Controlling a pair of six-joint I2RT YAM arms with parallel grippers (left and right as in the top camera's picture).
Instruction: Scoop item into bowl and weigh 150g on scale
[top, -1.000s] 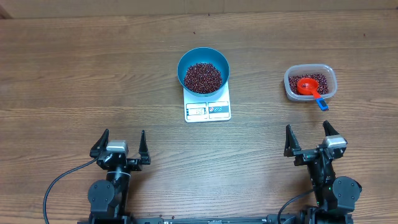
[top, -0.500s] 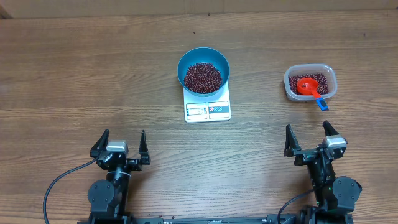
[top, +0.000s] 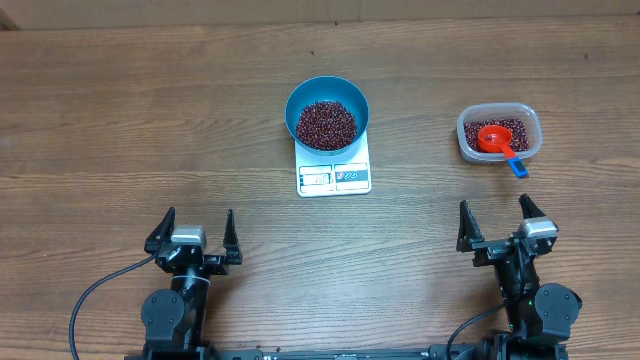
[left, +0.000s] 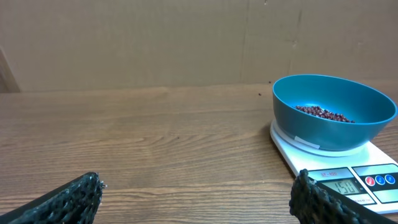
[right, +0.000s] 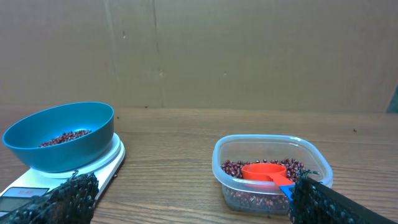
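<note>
Light is even and diffuse, falling from above. The brown wood-grain bench (top: 120, 120) is moderately bright, with no hot spots. Shadows are soft and short: a faint one lies under the round, deep, bright blue bowl (left: 336, 118) on the flat white rectangular scale (left: 311, 163). The overhead view is sharp to its edges, without visible bending. Both wrist views are slightly softer. The plain brown wall (left: 155, 43) behind is duller, and the black jaws in their lower corners show as dark, low-detail masses.
</note>
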